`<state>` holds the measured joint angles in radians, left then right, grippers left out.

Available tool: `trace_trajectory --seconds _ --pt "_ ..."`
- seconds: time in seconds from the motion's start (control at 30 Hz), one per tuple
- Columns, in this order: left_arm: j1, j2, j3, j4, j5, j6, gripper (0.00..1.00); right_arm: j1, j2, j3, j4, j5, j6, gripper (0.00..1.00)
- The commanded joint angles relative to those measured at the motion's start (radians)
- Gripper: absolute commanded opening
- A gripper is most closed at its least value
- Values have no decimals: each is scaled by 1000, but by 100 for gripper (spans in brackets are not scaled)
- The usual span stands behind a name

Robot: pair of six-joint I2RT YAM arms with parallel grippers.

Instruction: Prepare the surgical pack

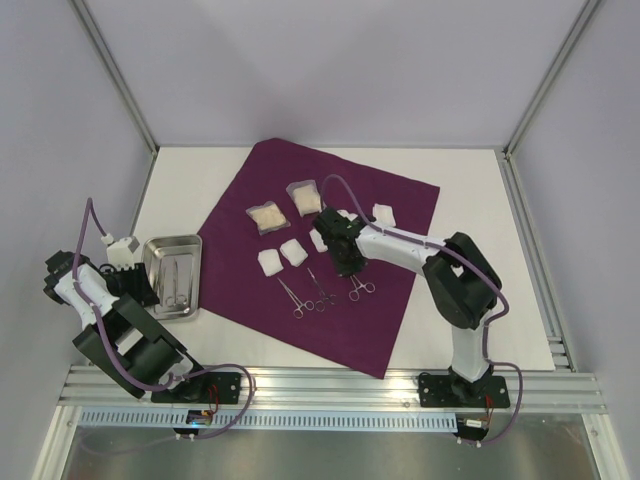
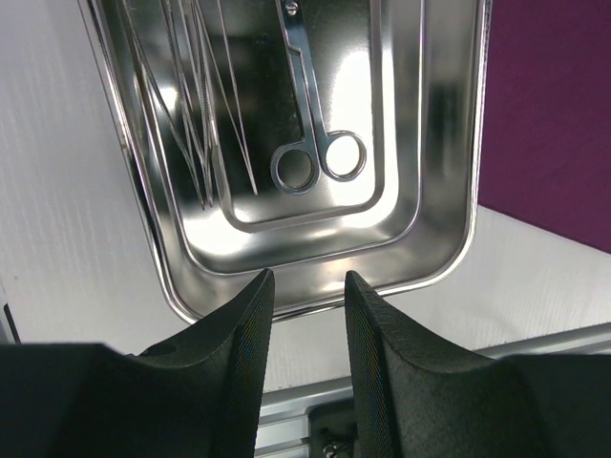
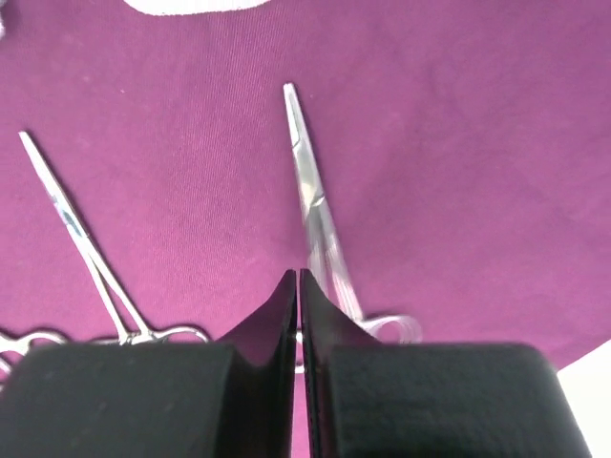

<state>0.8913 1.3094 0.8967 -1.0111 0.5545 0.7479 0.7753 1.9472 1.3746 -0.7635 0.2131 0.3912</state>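
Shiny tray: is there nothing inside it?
No, the metal tray holds a pair of scissors and some thin pointed tools.

Lighting is bright, even and diffuse from overhead. Shadows on the white bench (image 1: 470, 200) are faint and soft-edged. The polished rectangular steel tray (image 2: 444, 143) carries broad glare patches and mirror reflections. The weave of the deep plum-purple fabric drape (image 3: 458, 172) resolves sharply. The black fingers (image 3: 263, 329) of the right pincer (image 3: 298, 279) appear slightly soft.
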Motion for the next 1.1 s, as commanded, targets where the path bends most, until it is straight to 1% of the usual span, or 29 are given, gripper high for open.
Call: trace_trajectory --seconds 0.0,0.2,0.4,0.43,0.5,0.6,0.87,1.07 --pt "-3 -4 33 -12 33 16 45 -5 -62 -12 59 29 18 1" --pt "-3 -1 34 -15 39 16 45 -7 -59 -16 72 14 12 1" --pt "-3 2 34 -17 39 18 45 -13 -44 0 3 23 -35 1" --pt "-3 4 34 -17 39 18 45 -16 -41 -3 -8 23 -40 6" --pt "-2 7 31 -15 42 18 45 -31 -34 -25 -17 6 -54 13" --pt "-3 14 30 -15 45 18 45 -41 -33 -46 -10 -30 -57 16" --pt "-3 14 30 -17 48 13 45 -60 9 -59 7 -27 -64 15" --pt "-3 13 33 -17 47 15 45 -61 38 -63 21 -69 -60 13"
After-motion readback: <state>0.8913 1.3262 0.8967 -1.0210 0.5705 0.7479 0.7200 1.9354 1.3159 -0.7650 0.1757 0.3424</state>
